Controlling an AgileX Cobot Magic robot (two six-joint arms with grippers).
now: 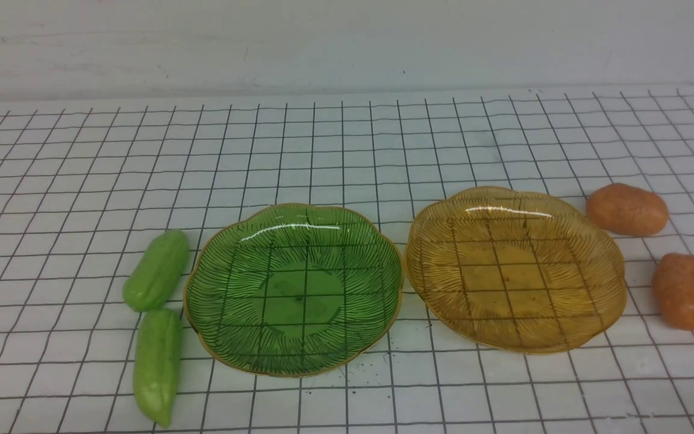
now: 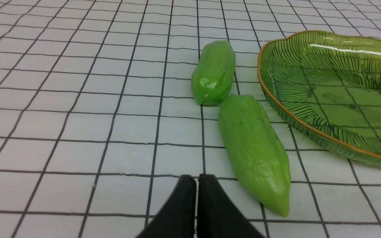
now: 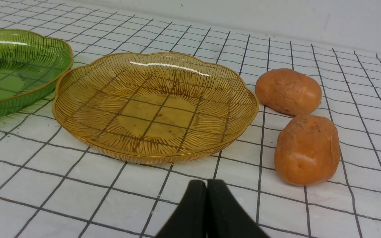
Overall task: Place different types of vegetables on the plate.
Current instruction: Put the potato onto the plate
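Two grippers sit low and near, and each is pinched shut with nothing in it.

The left gripper (image 2: 197, 178) hangs about a hand's width over the table (image 2: 61, 115). Right ahead of it, a bit to the plate's side, lies the near gourd (image 2: 255, 152). Its pointed end faces the gripper. In the front view its long side runs from 6 o'clock to 12 o'clock. So I think this gripper must open wide and close across the thin way, not along the long way.

Past it sits the far gourd (image 2: 214, 72), tipped a little toward 1 o'clock. The two ends meet or almost meet; I cannot tell which. The gourds lie at 8 o'clock and 9 o'clock of the green plate (image 2: 326, 43), close to its rim but outside it.

The right gripper (image 3: 207, 183) has the near potato (image 3: 306, 150) ahead of it, on the side away from the yellow plate (image 3: 157, 155). The far potato (image 3: 288, 91) lies past that one, with its long side going from 9 o'clock to 3 o'clock. The potatoes sit at 3 o'clock and 2 o'clock of the yellow plate.

Both plates have no food in them yet. The left arm is nearer the gourds, and the right arm is nearer the potatoes.
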